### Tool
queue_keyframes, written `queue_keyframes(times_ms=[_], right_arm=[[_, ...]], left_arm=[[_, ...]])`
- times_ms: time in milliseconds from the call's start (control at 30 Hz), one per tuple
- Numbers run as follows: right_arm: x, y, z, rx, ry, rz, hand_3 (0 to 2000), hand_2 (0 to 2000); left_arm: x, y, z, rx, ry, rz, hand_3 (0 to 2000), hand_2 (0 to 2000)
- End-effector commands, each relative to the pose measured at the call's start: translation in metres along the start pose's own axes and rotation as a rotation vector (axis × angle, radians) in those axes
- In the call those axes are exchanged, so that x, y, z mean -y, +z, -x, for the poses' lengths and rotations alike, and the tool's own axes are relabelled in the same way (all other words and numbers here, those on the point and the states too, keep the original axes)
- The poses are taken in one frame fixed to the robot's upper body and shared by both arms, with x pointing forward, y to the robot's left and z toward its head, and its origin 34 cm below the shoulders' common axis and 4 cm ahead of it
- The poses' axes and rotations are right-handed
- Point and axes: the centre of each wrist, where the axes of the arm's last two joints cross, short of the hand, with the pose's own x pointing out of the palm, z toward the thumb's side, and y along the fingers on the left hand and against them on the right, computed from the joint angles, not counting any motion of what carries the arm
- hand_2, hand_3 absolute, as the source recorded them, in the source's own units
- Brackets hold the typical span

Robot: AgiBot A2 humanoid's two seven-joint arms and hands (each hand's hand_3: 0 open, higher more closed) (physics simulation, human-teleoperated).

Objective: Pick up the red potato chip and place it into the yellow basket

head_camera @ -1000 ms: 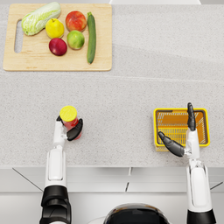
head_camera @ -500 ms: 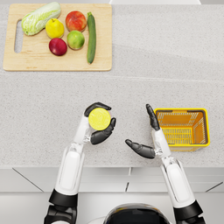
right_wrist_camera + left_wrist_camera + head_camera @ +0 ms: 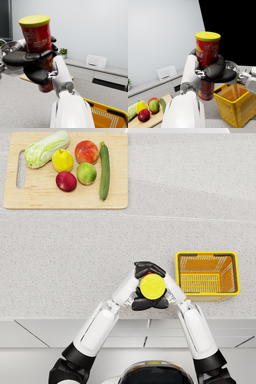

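Note:
The red potato chip can (image 3: 152,286) with a yellow lid stands upright in the air near the counter's front edge, just left of the yellow basket (image 3: 207,254). My left hand (image 3: 141,269) and my right hand (image 3: 161,302) both wrap around it from opposite sides. In the left wrist view the can (image 3: 207,53) has my right hand (image 3: 218,72) across its front, and my left hand (image 3: 195,53) shows at its side. In the right wrist view the can (image 3: 37,37) is gripped by my right hand (image 3: 37,75), with my left hand (image 3: 25,58) across it. The basket (image 3: 235,107) (image 3: 110,117) holds nothing.
A wooden cutting board (image 3: 65,202) lies at the back left with a cabbage (image 3: 46,148), several fruits and a cucumber (image 3: 104,170). The counter's front edge (image 3: 75,318) runs just under my hands.
My left hand carried the can right, toward the basket. My right hand left the basket's side, moved left and closed around the can.

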Motion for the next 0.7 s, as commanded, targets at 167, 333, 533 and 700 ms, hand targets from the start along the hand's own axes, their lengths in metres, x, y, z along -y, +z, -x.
queue_keyframes(times_ms=[167, 333, 533, 700], right_arm=[[0.014, 0.021, 0.014, -0.01, -0.033, 0.089, 2000, 2000], [-0.016, 0.06, 0.093, -0.079, -0.349, 0.227, 2000, 2000], [-0.047, 0.042, 0.121, -0.059, -0.497, 0.167, 2000, 2000], [-0.046, -0.005, 0.112, 0.078, -0.453, -0.206, 2000, 2000]], left_arm=[[0.022, 0.029, 0.019, -0.05, 0.113, -0.085, 367, 0], [0.08, 0.041, 0.086, -0.159, 0.445, -0.057, 0, 0], [0.105, 0.014, 0.107, -0.141, 0.578, 0.069, 0, 0], [0.099, 0.004, 0.099, -0.112, 0.546, 0.092, 0, 0]])
